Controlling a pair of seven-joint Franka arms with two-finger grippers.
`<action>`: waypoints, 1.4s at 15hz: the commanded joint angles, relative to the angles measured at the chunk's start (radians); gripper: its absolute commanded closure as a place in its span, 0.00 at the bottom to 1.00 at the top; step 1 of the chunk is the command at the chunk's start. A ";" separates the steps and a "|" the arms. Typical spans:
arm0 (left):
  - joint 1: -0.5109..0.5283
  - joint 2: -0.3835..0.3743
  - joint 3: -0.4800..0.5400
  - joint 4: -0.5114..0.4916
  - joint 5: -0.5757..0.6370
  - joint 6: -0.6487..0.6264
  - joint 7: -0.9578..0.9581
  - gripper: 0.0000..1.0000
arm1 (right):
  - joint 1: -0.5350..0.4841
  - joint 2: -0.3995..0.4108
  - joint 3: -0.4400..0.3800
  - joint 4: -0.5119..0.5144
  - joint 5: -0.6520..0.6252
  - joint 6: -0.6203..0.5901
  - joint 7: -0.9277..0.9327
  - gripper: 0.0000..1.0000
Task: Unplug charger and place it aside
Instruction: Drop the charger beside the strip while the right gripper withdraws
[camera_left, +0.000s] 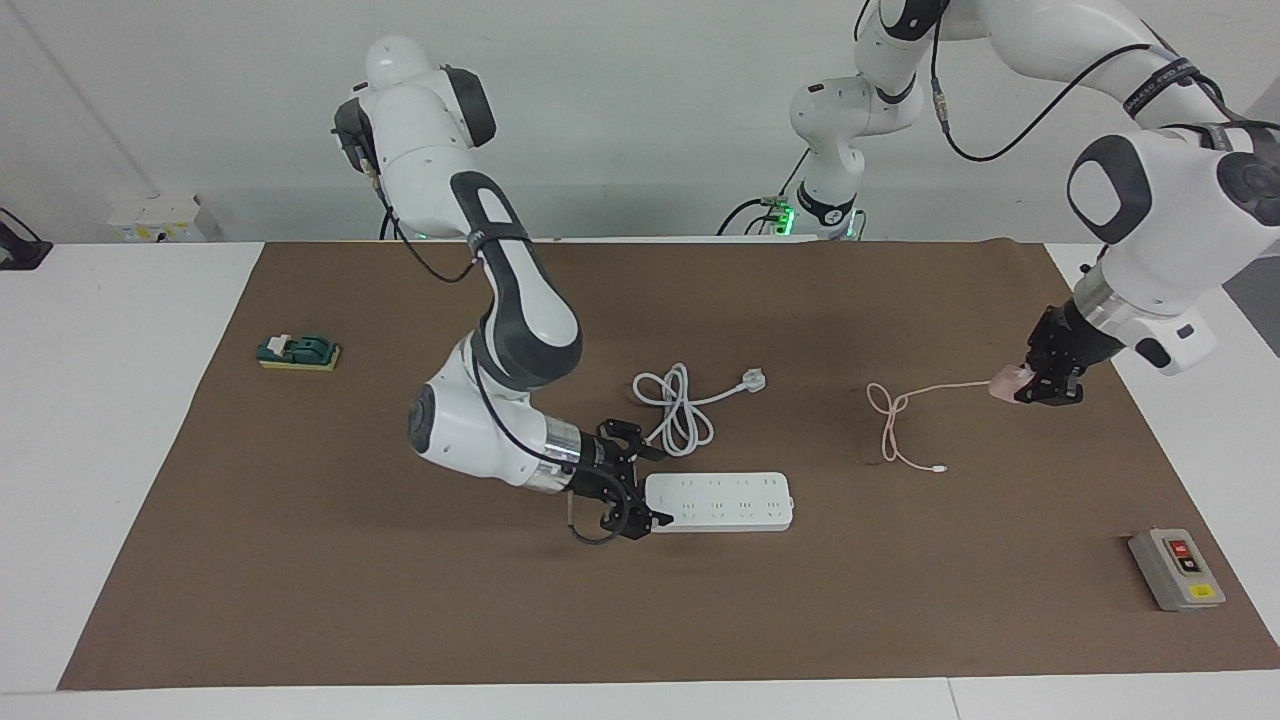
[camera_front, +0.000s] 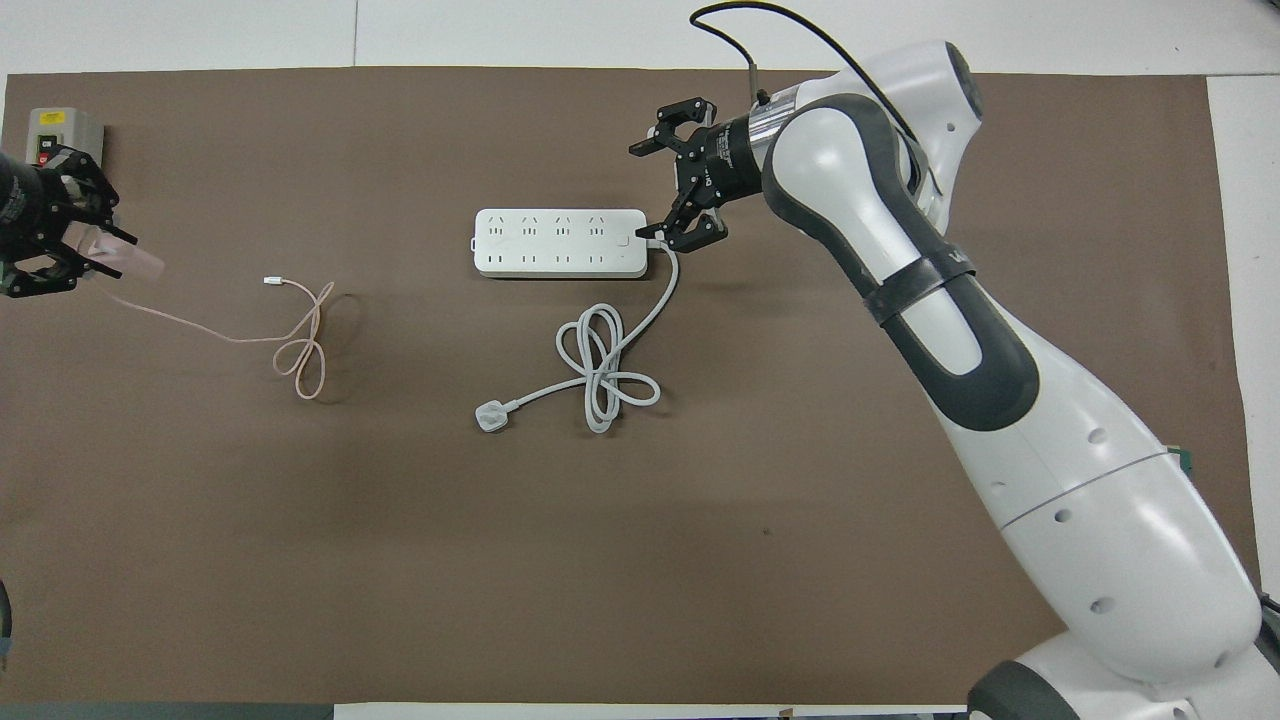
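Note:
The pale-pink charger (camera_left: 1006, 382) (camera_front: 130, 263) is out of the white power strip (camera_left: 720, 501) (camera_front: 560, 242). My left gripper (camera_left: 1040, 389) (camera_front: 85, 250) is shut on it, over the brown mat toward the left arm's end of the table. Its thin pink cable (camera_left: 900, 420) (camera_front: 300, 345) trails from the charger onto the mat in a small loop. My right gripper (camera_left: 635, 487) (camera_front: 668, 186) is open, its fingers spread just off the strip's end where the thick cord leaves it.
The strip's coiled white cord and plug (camera_left: 685, 400) (camera_front: 600, 375) lie nearer to the robots than the strip. A grey switch box (camera_left: 1176, 568) (camera_front: 60, 135) sits toward the left arm's end. A green block (camera_left: 298, 352) lies toward the right arm's end.

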 joint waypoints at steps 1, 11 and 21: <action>0.052 -0.028 -0.005 -0.025 -0.014 -0.016 0.117 1.00 | -0.001 -0.146 -0.047 -0.103 -0.103 -0.093 0.012 0.00; 0.043 -0.079 -0.012 -0.129 -0.012 0.027 0.271 0.00 | -0.179 -0.479 -0.078 -0.181 -0.381 -0.473 -0.372 0.00; 0.035 -0.197 -0.073 -0.080 -0.012 -0.176 0.700 0.00 | -0.240 -0.657 -0.078 -0.199 -0.808 -0.644 -1.369 0.00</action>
